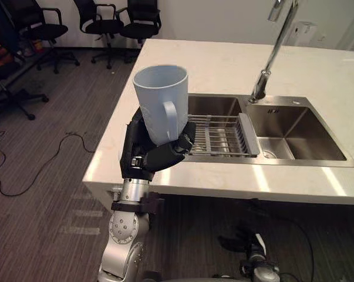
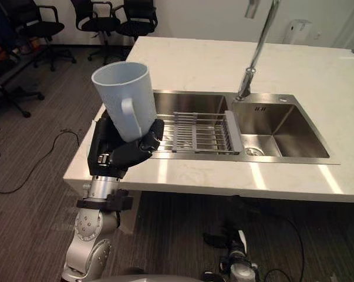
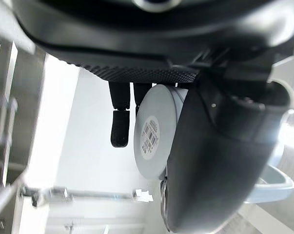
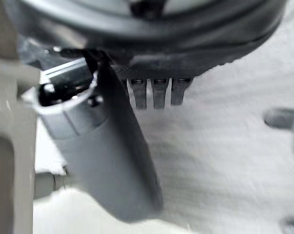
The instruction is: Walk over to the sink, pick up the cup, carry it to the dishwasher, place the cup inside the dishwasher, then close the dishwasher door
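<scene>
Cup (image 1: pixel 160 100) upright in raised left hand (image 1: pixel 146 155) — fingers (image 1: pixel 185 140) wrapped round it, beside sink (image 1: pixel 309 132)

we look down from the head, both eyes sharing the counter (image 1: pixel 223 64); wrist views hug left robot hand (image 3: pixel 220 156) and right robot hand (image 4: pixel 195 46).

Bright, even overhead light falls on the pale surface (image 1: pixel 235 64) and leaves soft white streaks along its near edge by the sink (image 1: pixel 309 138), whose steel walls carry a dull sheen. Beneath that edge the floor (image 1: pixel 194 229) lies in deep shadow. In the left wrist view, strong backlight whitens the area past the cup (image 3: pixel 151 156) and leaves the left hand (image 3: pixel 215 161) a dark mass.
</scene>
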